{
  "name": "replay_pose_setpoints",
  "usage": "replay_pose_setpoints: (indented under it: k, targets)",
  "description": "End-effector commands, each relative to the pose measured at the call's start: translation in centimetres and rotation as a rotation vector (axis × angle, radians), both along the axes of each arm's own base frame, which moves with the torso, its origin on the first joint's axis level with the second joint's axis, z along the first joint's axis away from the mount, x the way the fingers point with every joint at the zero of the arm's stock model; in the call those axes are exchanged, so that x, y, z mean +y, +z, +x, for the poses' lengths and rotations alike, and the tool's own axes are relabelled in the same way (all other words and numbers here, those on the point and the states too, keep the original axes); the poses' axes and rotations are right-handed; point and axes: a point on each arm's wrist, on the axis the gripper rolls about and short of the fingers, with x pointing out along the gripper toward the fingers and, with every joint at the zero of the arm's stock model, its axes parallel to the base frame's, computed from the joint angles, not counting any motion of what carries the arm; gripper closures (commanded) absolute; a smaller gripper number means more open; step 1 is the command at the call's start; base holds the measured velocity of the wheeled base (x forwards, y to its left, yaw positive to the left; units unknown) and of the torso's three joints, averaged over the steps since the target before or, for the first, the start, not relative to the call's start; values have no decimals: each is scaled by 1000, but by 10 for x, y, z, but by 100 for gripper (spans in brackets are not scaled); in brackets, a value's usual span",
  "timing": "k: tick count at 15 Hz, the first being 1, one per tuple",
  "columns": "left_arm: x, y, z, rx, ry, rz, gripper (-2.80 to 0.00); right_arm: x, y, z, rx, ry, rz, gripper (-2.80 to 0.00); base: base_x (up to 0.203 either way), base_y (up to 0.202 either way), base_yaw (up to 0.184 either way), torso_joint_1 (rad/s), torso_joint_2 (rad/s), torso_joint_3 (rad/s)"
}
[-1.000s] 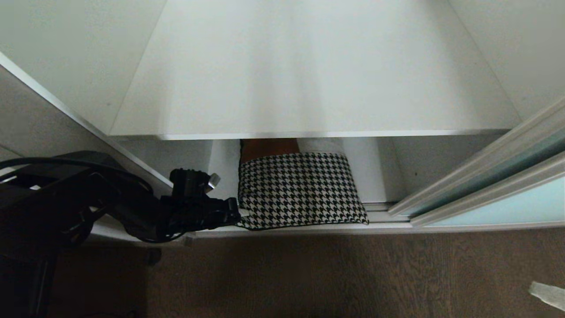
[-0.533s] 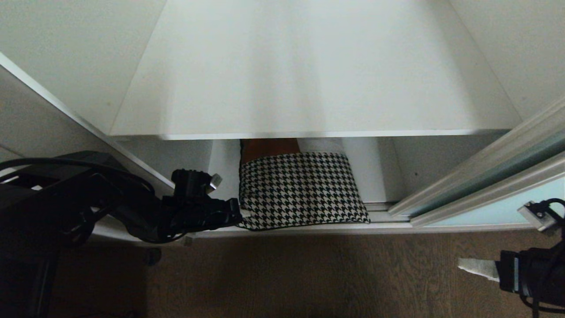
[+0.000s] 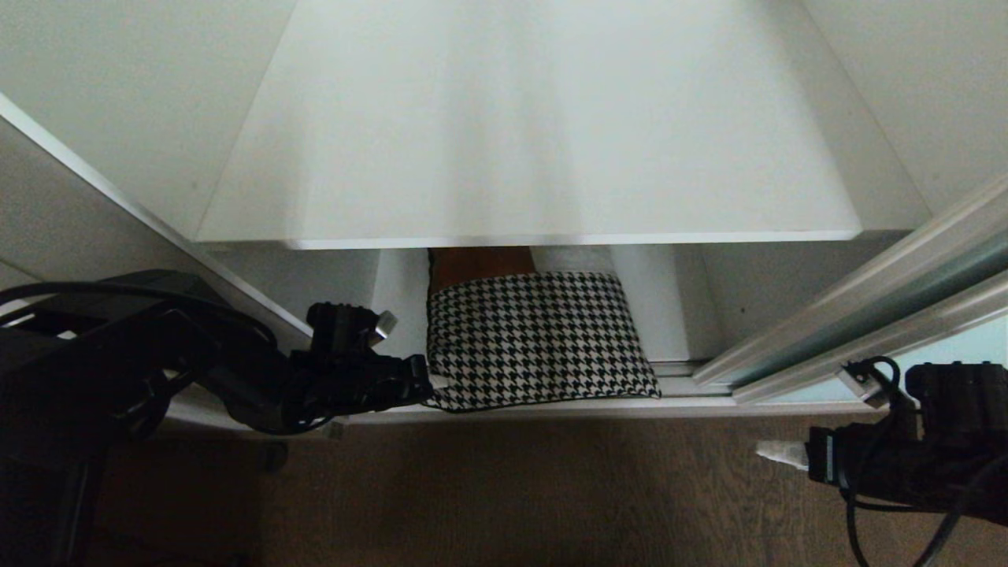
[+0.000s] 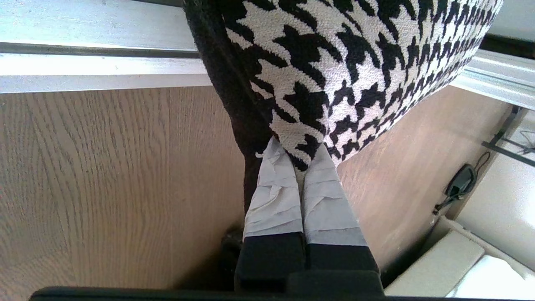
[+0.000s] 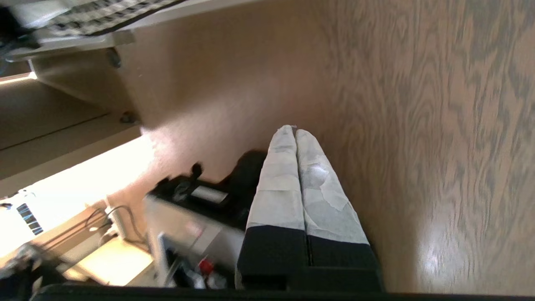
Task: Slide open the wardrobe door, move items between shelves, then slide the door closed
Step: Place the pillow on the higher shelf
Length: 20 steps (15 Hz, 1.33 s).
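The black-and-white houndstooth bundle [image 3: 535, 339] lies on the lower shelf [image 3: 657, 315], its front edge over the door track. My left gripper [image 3: 429, 383] is shut on its near left corner; in the left wrist view the taped fingertips [image 4: 288, 167] pinch the patterned fabric [image 4: 355, 54] and its dark underside. Behind it, an orange and white part of another item [image 3: 480, 264] peeks out under the upper shelf [image 3: 535, 142]. The sliding wardrobe door [image 3: 972, 345] stands pushed to the right. My right gripper [image 3: 770, 452] hovers low over the floor, shut and empty [image 5: 294, 131].
Brown wooden floor [image 3: 551, 488] runs in front of the wardrobe. The silvery bottom track [image 3: 693, 386] crosses the opening. The wardrobe's left side panel [image 3: 94, 213] stands beside my left arm. The upper shelf holds nothing.
My right arm has come into the head view from the lower right and moved left toward the wardrobe front. The left gripper and the houndstooth bundle have stayed put.
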Motion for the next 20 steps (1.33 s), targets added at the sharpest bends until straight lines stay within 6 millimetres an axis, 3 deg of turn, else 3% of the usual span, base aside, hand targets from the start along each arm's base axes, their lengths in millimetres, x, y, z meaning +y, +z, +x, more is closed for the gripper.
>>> replay_pose_setpoints:
  k: [1, 5, 11, 15, 19, 20]
  targets:
    - [0, -1, 0, 3, 0, -4, 0, 2, -35, 19, 48, 7, 0, 0, 0, 0, 0, 0, 0, 0]
    - [-2, -1, 1, 1, -3, -5, 0, 4, -58, 31, 32, 5, -13, 0, 0, 0, 0, 0, 0, 0]
    - [-6, -3, -1, 7, -16, -2, 0, 34, -106, 44, 6, 21, -83, 0, 0, 0, 0, 0, 0, 0]
    - [-12, -5, -4, 15, -32, 3, 0, 52, -112, 54, -23, 26, -139, 0, 0, 0, 0, 0, 0, 0]
    - [-13, -5, -5, 13, -36, 5, 0, 55, -124, 67, -27, 21, -149, 0, 0, 0, 0, 0, 0, 0]
    - [-13, -6, -5, 16, -37, 6, 0, 55, -124, 72, -40, 5, -161, -280, 0, 0, 0, 0, 0, 0]
